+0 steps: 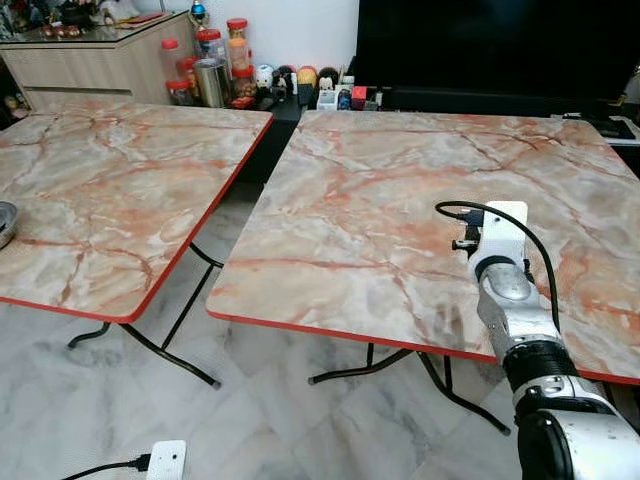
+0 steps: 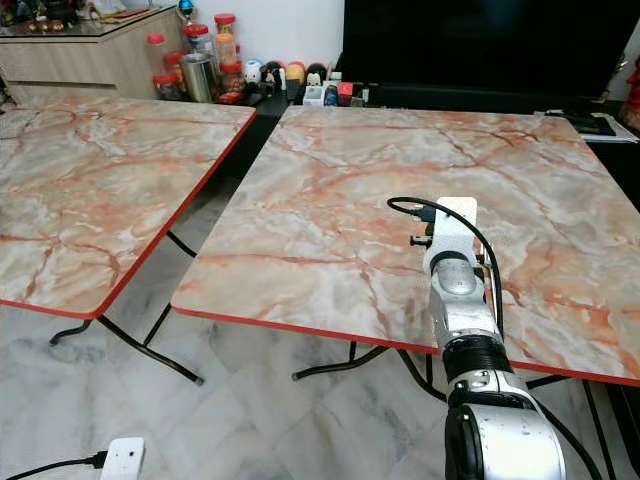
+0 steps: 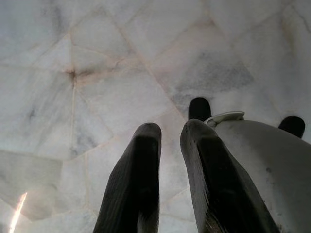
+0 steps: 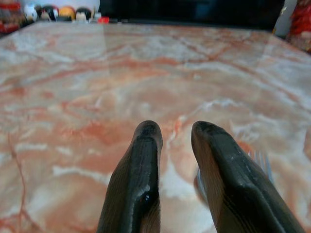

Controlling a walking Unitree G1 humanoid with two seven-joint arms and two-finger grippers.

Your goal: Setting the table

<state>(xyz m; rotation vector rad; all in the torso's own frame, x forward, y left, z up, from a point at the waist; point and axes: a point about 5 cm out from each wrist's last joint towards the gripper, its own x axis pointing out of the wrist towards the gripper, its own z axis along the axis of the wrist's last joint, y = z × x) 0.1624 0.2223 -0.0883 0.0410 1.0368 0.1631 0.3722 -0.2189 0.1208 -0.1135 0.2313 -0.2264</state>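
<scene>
Fork [image 4: 260, 160] beside my right end effector [image 4: 177, 131], fingers narrow and empty over the table [image 1: 380, 200]; I'd lift straight, avoiding nudging it.

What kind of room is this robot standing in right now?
Probably a home living or dining room: two marble-patterned folding tables stand on a pale tiled floor, a big dark television screen sits behind them, and food jars stand beside a wooden sideboard.
</scene>
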